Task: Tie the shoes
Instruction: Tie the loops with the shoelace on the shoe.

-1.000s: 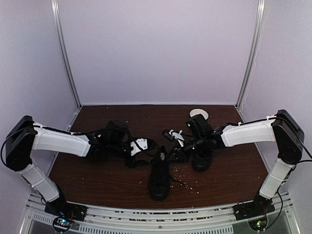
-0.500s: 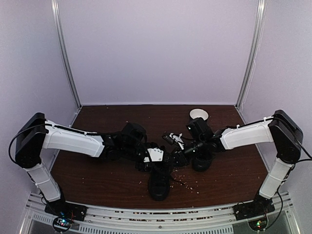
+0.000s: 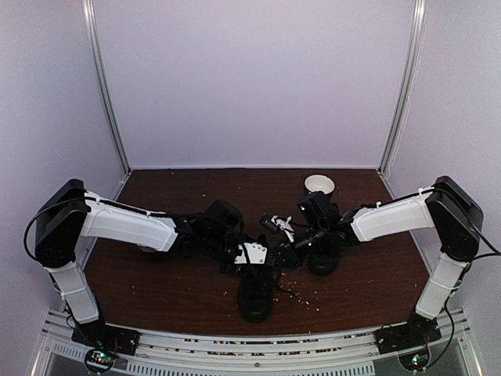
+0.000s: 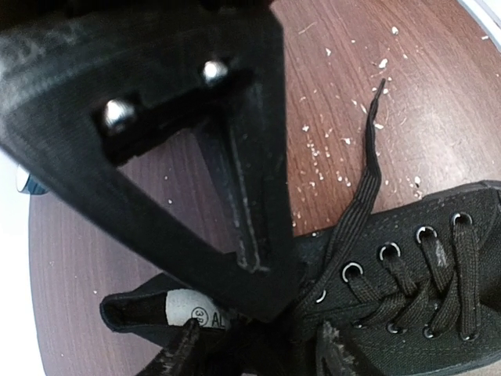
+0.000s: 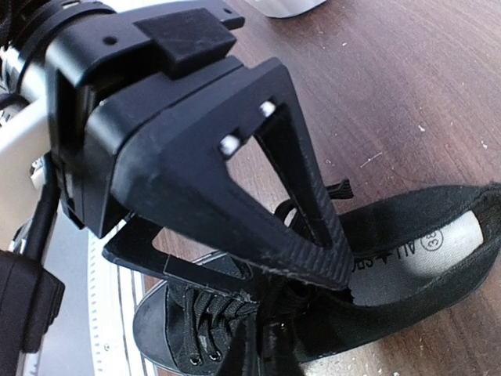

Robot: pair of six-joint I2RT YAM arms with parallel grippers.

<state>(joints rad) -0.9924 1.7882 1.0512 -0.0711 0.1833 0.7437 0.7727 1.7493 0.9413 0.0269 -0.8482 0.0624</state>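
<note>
1. The step in hand looks like getting hold of the laces of the near shoe (image 3: 256, 296), which lies at the middle of the table (image 3: 172, 290) with both arms meeting over its opening.
2. The second shoe (image 3: 323, 257) sits just to the right of it, partly under the right arm, and no gripper is on it.
3. The left gripper (image 4: 258, 348) is released: its tips stand apart on either side of the shoe's throat. I cannot tell whether a lace lies between them.
4. The right gripper (image 5: 262, 345) is clenched right over the top eyelets. Whether it has a lace pinched is hidden in the black.
5. One loose lace (image 4: 366, 184) trails from the top eyelet out across the wood, flat and free. It seems the easiest strand to take.
6. To do this well, I would close on the lace alone, well clear of the canvas edge, and pull gently so the shoe does not slide.
7. The two grippers are crowded, so each should draw its strand outward to its own side.
8. The near shoe holds nothing; its printed insole (image 5: 438, 258) shows bare.
9. A white bowl (image 3: 318, 185) stands at the back right, apart from the shoes. I make out nothing inside it.
10. Pale crumbs (image 4: 344, 157) are scattered on the wood beside the shoe.
</note>
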